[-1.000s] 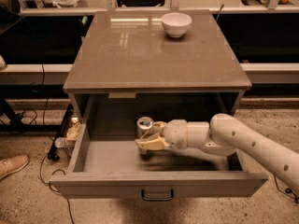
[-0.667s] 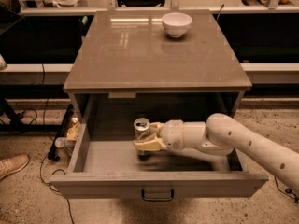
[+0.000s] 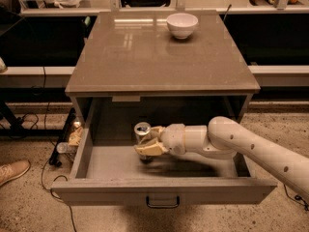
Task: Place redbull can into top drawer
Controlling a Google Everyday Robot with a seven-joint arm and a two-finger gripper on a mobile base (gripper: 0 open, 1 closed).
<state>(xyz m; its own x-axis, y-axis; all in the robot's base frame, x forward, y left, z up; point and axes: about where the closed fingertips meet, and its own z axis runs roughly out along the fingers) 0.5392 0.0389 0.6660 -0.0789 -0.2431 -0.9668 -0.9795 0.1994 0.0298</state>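
- Redbull can (image 3: 142,131) stands upright in our gripper (image 3: 145,142), whose fingers clasp its sides.
- We find both inside the open top drawer (image 3: 81,154), near its middle. We cannot tell whether the can's base touches the floor.
- Our arm (image 3: 251,148) reaches in from the right.
- A white bowl (image 3: 182,25) sits on the cabinet top (image 3: 154,62).

1 near camera, high in front, looks into top drawer (image 3: 101,191) where gripper (image 3: 144,150) clasps redbull can (image 3: 142,131)

Smooth plastic gripper (image 3: 147,148) inside matt drawer (image 3: 203,191) grips shiny-topped metal can (image 3: 142,129)
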